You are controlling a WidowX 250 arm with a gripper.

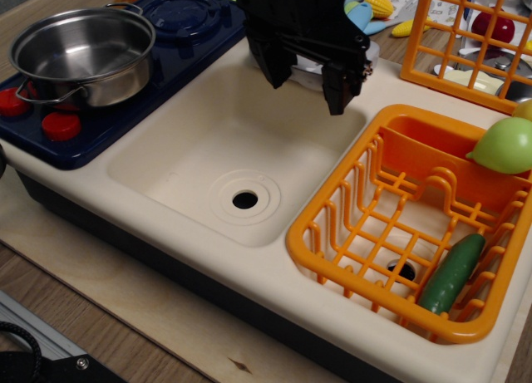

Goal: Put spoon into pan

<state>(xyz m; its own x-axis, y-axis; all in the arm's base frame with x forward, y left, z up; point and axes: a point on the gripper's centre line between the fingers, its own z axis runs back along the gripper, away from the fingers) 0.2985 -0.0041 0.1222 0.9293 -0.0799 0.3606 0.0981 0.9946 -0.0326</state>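
black gripper [305, 77] hangs open and empty over the sink [179, 163], between pan [83, 52] and orange basket [332, 225].

Open sink basin [224, 150] toward pan [83, 55]

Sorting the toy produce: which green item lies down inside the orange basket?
The dark green cucumber lies slanted on the floor of the orange basket, at its near right corner. The pale green fruit instead perches up on the basket's far rim.
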